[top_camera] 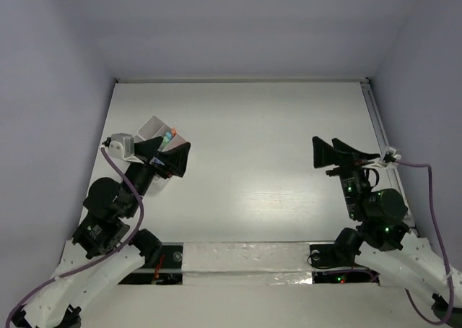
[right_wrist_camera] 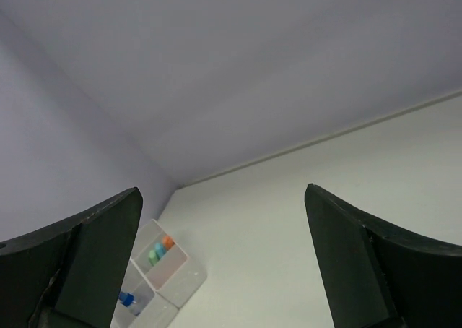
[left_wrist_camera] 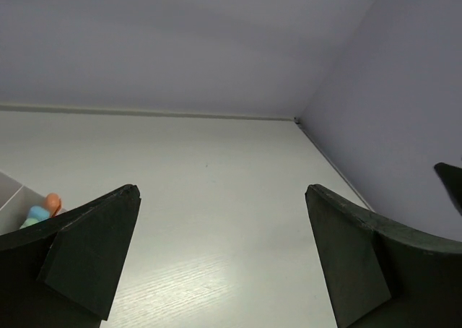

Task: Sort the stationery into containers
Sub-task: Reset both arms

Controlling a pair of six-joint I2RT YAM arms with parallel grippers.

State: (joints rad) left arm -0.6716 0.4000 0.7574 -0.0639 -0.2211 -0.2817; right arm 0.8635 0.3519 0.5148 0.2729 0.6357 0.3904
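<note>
The white translucent containers (top_camera: 156, 131) stand at the left of the table, partly hidden behind my left gripper (top_camera: 173, 154). In the right wrist view the containers (right_wrist_camera: 173, 274) hold green, light blue and orange markers (right_wrist_camera: 161, 250) in one box and a blue-white tube (right_wrist_camera: 127, 299) in the box beside it. The marker tips also show in the top view (top_camera: 168, 135) and in the left wrist view (left_wrist_camera: 43, 209). My left gripper (left_wrist_camera: 220, 263) is open and empty just right of the containers. My right gripper (top_camera: 333, 149) (right_wrist_camera: 220, 263) is open and empty over the right of the table.
The white table (top_camera: 260, 140) is walled by lavender panels on three sides. A thin rail (top_camera: 375, 118) runs along the table's right edge. A taped strip (top_camera: 238, 259) lies between the arm bases at the near edge.
</note>
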